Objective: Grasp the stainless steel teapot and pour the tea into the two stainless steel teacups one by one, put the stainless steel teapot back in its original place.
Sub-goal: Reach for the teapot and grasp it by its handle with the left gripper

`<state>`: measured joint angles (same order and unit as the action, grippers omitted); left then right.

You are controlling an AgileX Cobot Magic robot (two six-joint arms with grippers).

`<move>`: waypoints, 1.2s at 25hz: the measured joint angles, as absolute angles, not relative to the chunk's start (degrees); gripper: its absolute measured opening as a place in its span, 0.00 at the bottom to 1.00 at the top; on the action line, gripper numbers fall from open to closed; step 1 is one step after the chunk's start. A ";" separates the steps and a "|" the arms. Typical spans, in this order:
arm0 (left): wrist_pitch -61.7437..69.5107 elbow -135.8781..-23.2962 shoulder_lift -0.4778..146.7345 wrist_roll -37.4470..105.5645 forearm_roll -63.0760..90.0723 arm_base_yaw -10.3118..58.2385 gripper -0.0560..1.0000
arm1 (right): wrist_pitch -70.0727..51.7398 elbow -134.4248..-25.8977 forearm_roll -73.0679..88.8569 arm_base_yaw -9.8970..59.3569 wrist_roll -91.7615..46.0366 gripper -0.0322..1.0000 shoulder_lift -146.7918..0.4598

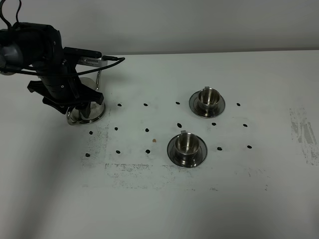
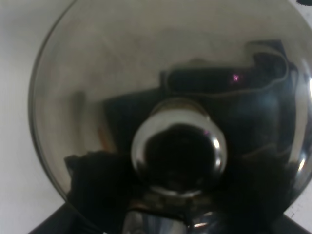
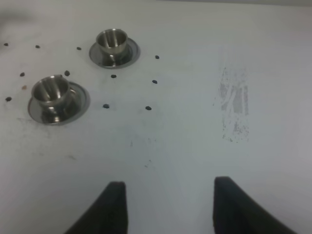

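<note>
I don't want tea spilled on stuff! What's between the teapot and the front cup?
Only bare white table with small black dots and one tiny brownish speck lies between the teapot and the front teacup; the high camera shows it.

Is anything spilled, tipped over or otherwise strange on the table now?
Nothing is spilled or tipped: the far teacup and the near teacup stand upright. Only two small oddities: a scuffed grey patch at the right side, and a brown speck left of the near teacup.

White table (image 1: pixel 60 199) marked with rows of black dots (image 1: pixel 147 130) across middle; tiny brown speck (image 1: pixel 155 140) among them; grey scuffing (image 1: pixel 305 134) at 3 o'clock, fainter smudges (image 1: pixel 134 172) toward 6 o'clock.
</note>
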<state>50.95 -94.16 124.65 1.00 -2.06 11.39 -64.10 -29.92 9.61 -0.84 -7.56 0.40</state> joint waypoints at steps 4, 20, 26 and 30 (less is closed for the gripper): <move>50.95 -94.16 124.65 1.00 -2.06 11.42 0.53 | -64.10 -29.92 9.61 -0.84 -7.56 0.41 0.40; 51.79 -94.16 124.65 0.00 -2.06 11.55 0.22 | -64.10 -29.92 9.61 -0.84 -7.56 0.41 0.40; 51.79 -94.16 124.65 0.51 -2.20 11.73 0.22 | -64.10 -29.92 9.61 -0.84 -7.56 0.41 0.40; 52.10 -94.58 124.60 0.75 -2.94 12.11 0.22 | -64.10 -29.92 9.61 -0.84 -7.56 0.41 0.40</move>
